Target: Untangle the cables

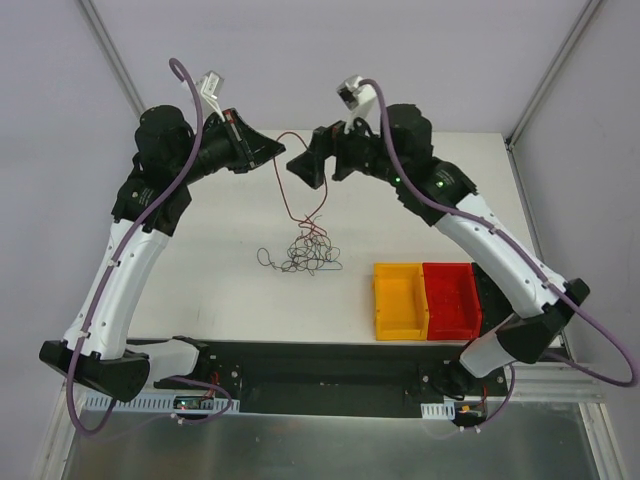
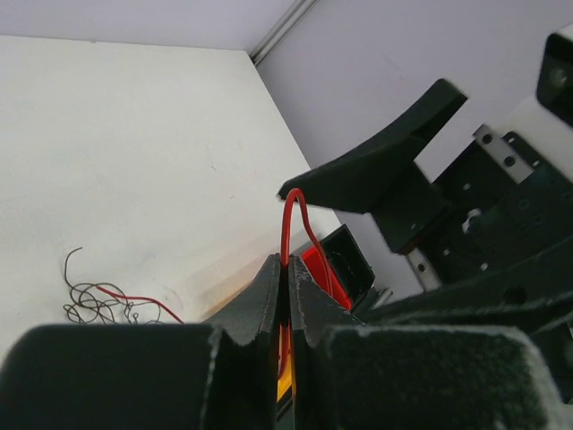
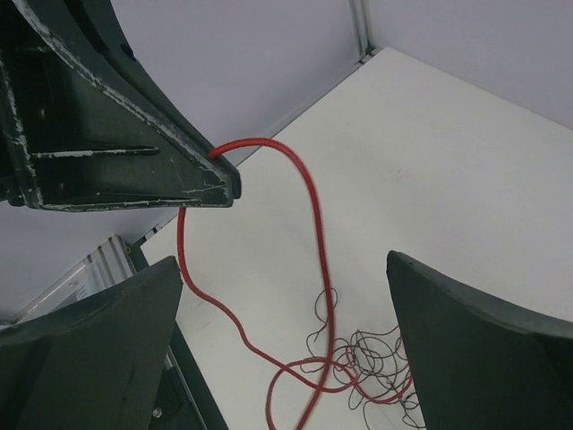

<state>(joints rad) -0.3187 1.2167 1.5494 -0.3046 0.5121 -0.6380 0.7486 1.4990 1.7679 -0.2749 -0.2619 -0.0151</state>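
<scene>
Top external view is showing the left gripper (image 1: 279,151) clamping one red cable (image 1: 284,186) at upper centre, its length hanging into the tangle (image 1: 303,252) lying mid-frame. Right gripper (image 1: 308,158) is hovering alongside, jaws apart. Untangling is apparently only starting; most cables are lying knotted.

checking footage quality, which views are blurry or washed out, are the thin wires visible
Top external: even soft light, cable tangle legible. Left wrist: left gripper dark and soft up close, table bright, red cable clear. Right wrist: red cable crisp, tangle faint but visible.
</scene>
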